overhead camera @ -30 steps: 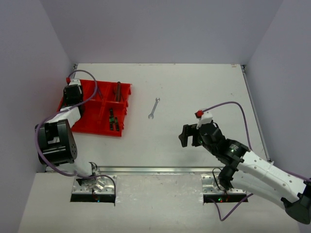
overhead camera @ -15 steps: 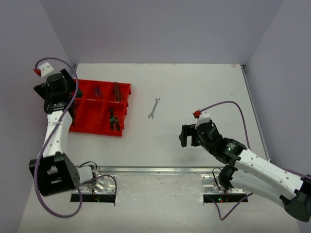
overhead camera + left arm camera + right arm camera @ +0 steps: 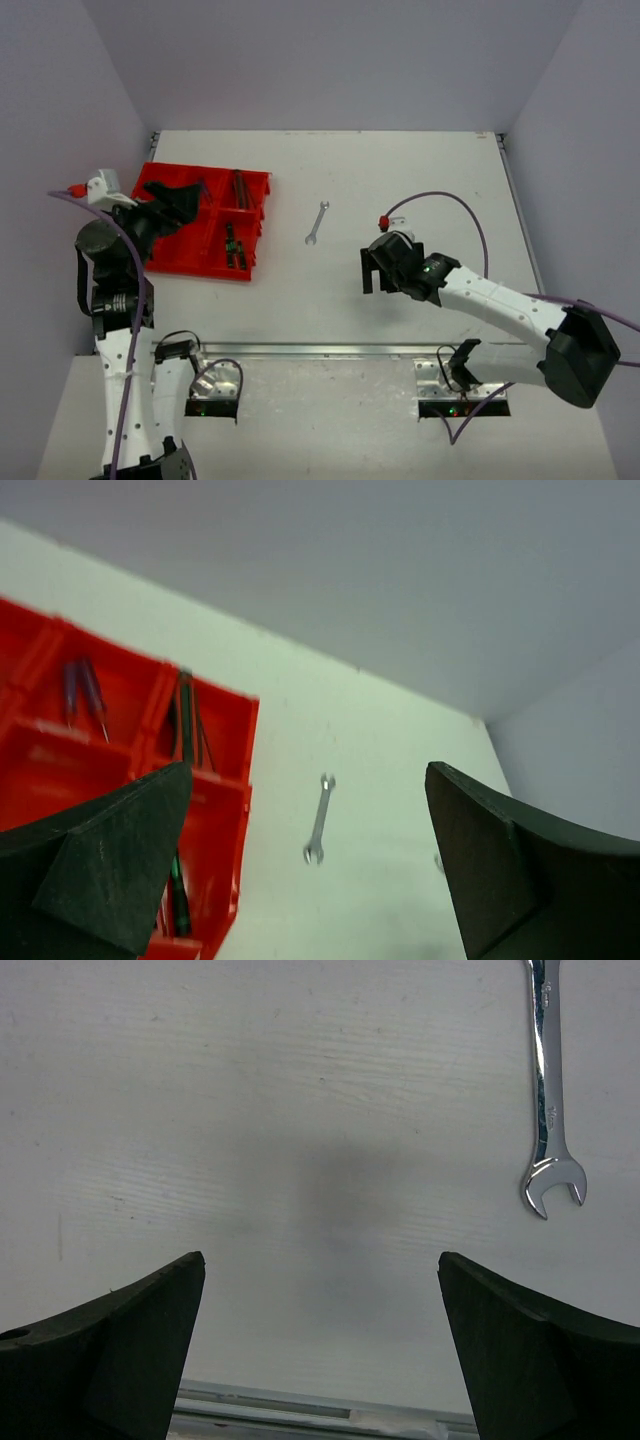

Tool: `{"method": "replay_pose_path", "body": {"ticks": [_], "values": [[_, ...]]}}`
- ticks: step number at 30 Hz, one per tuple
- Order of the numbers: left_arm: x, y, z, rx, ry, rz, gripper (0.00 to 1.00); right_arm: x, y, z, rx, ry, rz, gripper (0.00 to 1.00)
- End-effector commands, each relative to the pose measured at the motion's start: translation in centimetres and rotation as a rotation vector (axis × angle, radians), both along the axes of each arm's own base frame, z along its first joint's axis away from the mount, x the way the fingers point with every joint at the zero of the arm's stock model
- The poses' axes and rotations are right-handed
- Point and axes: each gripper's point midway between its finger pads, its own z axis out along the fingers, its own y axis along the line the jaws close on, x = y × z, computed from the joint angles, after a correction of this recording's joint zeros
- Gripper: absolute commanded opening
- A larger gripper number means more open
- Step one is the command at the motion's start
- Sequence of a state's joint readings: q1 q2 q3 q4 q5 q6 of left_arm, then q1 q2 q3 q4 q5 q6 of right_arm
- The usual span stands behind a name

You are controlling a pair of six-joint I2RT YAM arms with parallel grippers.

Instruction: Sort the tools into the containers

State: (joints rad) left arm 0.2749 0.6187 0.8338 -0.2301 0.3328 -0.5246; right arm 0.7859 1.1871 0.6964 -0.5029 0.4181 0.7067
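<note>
**Q:** Claw state?

**A:** Both stand apart. My left gripper [image 3: 308, 775] has its fingers spread wide with nothing clamped, raised over the left part of the red organizer tray [image 3: 185, 257]. My right gripper [image 3: 320, 1260] is equally wide and grips nothing, above the bare white table [image 3: 420, 180].

**Q:** Tool positions?

**A:** Two silver open-end wrenches lie flat on the table. They are right of the tray, apart from it, and touch neither claw. In the tray I note:
- A long dark tool [image 3: 241, 188] in the far right compartment.
- A green-and-black tool [image 3: 232, 245] in the compartment nearer me.
- Two bluish-handled screwdrivers [image 3: 82, 692] one compartment left of the dark tool, blurred.

My left arm hides the tray's left side.
</note>
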Motion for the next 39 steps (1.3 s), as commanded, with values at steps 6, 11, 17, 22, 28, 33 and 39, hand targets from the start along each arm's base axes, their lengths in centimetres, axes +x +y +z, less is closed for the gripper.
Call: {"method": "replay_pose_path", "body": {"ticks": [6, 11, 17, 22, 28, 33, 39], "values": [[-2.5, -1.0, -10.6, 0.023, 0.287, -0.026, 1.00, 5.5, -8.0, -0.1, -0.091, 0.068, -0.238, 0.99], [-3.1, -2.5, -9.9, 0.046, 0.227, -0.080, 1.00, 8.5, -9.8, -3.6, -0.074, 0.223, -0.169, 0.93], [-3.3, -4.7, -10.2, 0.053, 0.231, -0.178, 1.00, 10.5, -10.4, -5.9, -0.099, 0.303, -0.144, 0.80], [-3.7, -5.2, -9.7, 0.062, 0.202, -0.203, 1.00, 10.1, -9.5, -8.7, -0.054, 0.421, -0.116, 0.51], [-3.7, -5.6, -9.8, 0.064, 0.198, -0.228, 1.00, 8.2, -10.3, -10.8, -0.087, 0.499, -0.143, 0.33], [-3.7, -6.0, -9.9, 0.064, 0.200, -0.250, 1.00, 7.6, -9.8, -11.5, -0.067, 0.541, -0.125, 0.28], [-3.7, -6.3, -10.1, 0.063, 0.208, -0.268, 1.00, 6.4, -10.2, -11.6, -0.094, 0.572, -0.120, 0.27]]}}
